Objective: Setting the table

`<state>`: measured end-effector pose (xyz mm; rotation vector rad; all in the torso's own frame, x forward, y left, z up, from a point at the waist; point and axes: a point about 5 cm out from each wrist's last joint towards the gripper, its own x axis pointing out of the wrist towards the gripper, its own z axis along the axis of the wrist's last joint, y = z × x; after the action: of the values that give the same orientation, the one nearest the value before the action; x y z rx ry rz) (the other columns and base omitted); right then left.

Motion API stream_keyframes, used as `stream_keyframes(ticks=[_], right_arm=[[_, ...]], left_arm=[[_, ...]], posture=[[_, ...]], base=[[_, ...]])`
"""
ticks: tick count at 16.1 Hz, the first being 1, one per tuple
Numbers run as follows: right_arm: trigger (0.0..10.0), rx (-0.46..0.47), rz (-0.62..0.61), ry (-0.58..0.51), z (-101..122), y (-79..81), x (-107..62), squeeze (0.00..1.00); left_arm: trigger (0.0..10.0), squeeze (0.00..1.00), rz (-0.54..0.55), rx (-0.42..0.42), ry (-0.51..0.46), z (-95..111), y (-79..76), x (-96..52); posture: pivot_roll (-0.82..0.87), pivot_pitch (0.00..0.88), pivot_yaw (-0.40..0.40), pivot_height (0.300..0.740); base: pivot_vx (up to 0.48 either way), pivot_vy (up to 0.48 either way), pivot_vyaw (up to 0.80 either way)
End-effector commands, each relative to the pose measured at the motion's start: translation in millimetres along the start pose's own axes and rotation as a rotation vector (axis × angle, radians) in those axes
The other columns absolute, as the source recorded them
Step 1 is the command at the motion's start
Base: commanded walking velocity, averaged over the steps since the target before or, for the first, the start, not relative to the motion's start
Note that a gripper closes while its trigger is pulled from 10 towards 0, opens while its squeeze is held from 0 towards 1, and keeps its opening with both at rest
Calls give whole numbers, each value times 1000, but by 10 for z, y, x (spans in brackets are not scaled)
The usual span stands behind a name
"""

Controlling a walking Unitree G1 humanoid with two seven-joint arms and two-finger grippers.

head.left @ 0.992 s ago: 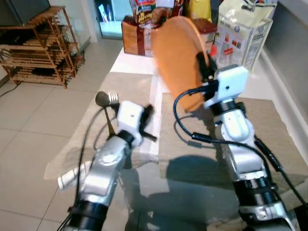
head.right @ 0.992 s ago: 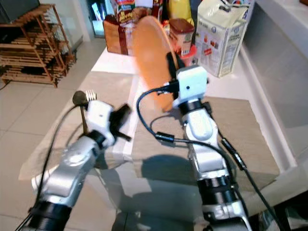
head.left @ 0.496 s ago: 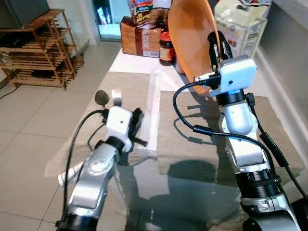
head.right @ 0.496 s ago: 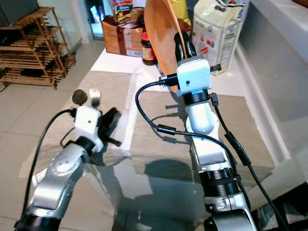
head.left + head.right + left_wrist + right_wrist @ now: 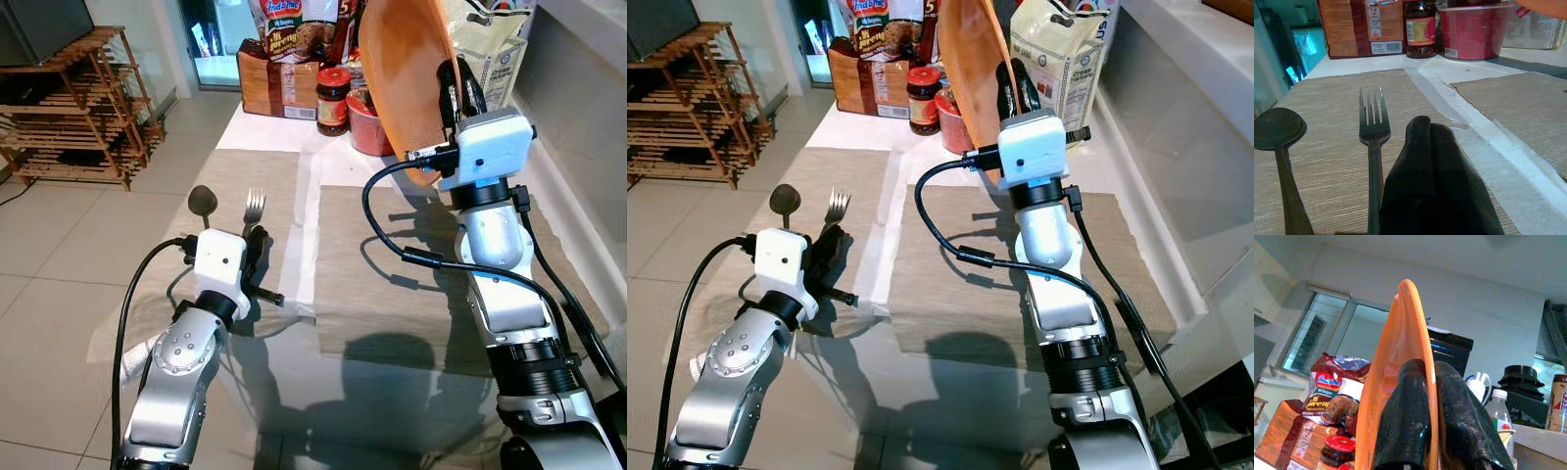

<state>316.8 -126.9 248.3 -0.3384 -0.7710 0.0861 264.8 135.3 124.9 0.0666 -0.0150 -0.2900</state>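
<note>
On the table: two woven placemats lie side by side on the pale table (image 5: 284,132), the left placemat (image 5: 196,211) and the right placemat (image 5: 392,264), with a strip of bare table between them.
Right gripper: the right gripper (image 5: 1427,396) is raised above the far edge of the right placemat, its two black fingers pinched on the rim of the orange plate (image 5: 402,69).
Orange plate: held on edge, nearly upright and clear of the table, in front of the groceries at the far end.
Left gripper: the left gripper (image 5: 1425,129) sits low over the left placemat, fingers pressed together with nothing between them, just beside the fork.
Fork: the fork (image 5: 1373,127) lies flat on the left placemat, tines pointing toward the far end of the table.
Spoon: the dark spoon (image 5: 1276,129) lies beside the fork, on its outer side, bowl toward the far end as well.
Far end of table: a brown food box (image 5: 277,88), a red-lidded jar (image 5: 333,98), a red tub (image 5: 374,127) and a white carton (image 5: 495,49) stand together.
Floor side: a wooden rack (image 5: 83,108) stands on the tiled floor off to the left.
</note>
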Motion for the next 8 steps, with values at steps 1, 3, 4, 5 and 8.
stream_keyframes(ticks=[1,3,4,5,8], right_arm=[[0,-3,-11,-76,125,-8,81,0],[0,-3,-6,-70,109,1,60,0],[0,-2,-3,-64,98,11,44,0],[0,-2,-1,-62,94,16,37,0],[0,2,6,-55,79,39,12,0]], left_arm=[[10000,0,8,-12,71,-119,7,-24],[10000,0,1,-1,44,-54,4,2],[10000,0,-9,27,31,-7,-3,19],[10000,0,-12,35,27,9,-6,25],[10000,0,-20,46,19,42,-17,43]], posture=[[-15,0,36,740],[-18,0,36,740],[-17,0,37,740],[-17,0,37,740],[-17,0,39,740]], base=[[0,0,0],[0,0,0],[0,0,0],[-244,0,0],[-247,0,0]])
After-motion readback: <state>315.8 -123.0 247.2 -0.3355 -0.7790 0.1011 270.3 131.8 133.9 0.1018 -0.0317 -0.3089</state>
